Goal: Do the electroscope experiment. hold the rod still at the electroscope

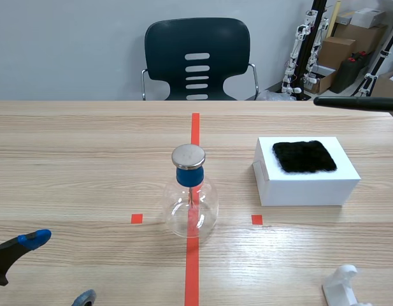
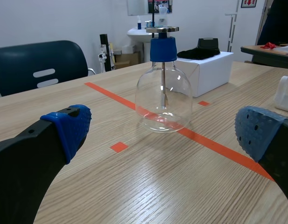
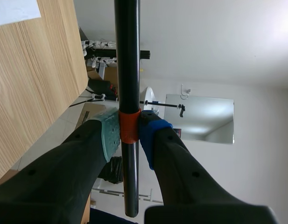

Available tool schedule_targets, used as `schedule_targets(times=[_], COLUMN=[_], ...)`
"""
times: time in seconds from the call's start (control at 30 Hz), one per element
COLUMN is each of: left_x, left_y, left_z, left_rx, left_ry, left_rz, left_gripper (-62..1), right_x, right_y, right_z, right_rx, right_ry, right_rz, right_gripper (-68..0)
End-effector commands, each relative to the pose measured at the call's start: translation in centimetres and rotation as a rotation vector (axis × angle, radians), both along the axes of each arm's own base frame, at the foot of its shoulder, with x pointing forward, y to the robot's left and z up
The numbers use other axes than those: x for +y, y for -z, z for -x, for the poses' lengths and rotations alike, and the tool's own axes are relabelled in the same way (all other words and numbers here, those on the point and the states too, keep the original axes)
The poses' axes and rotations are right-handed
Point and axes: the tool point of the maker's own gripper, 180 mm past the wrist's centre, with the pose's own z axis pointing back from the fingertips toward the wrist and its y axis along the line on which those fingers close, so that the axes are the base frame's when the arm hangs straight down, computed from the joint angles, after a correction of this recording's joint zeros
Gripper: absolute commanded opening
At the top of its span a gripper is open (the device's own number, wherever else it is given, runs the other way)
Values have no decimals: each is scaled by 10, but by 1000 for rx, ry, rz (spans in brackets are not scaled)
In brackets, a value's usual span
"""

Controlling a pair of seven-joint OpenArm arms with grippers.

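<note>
The electroscope is a clear flask with a blue stopper and a round metal disc on top, standing on the red tape line at mid-table. A black rod comes in level from the right edge, raised, its tip well to the right of and behind the disc. In the right wrist view my right gripper is shut on the rod at its orange-red band. My left gripper stands open low at the near left. Ahead of the left gripper stands the electroscope, apart from it.
A white box with a black fur cloth on top sits right of the flask. A white plastic holder stands at the near right edge. A dark chair is behind the table's far side.
</note>
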Motion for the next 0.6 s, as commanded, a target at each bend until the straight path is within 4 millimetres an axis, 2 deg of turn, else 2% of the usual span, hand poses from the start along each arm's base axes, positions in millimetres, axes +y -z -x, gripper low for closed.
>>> schedule_targets(times=[0.0, 0.33, 0.57], left_x=[2, 2, 2], left_y=[-8, -8, -8], left_z=[-3, -3, -3], left_rx=[-31, -31, -31], left_ry=[-1, -1, -1], left_rz=[12, 12, 12], left_gripper=[14, 14, 14], right_x=[-1, -4, 6], right_y=[-8, -13, -26], right_z=[-3, -10, -42], right_rx=[-28, -34, -80], right_ry=[1, 2, -6], right_rz=[15, 53, 123], right_gripper=[-662, -662, -662])
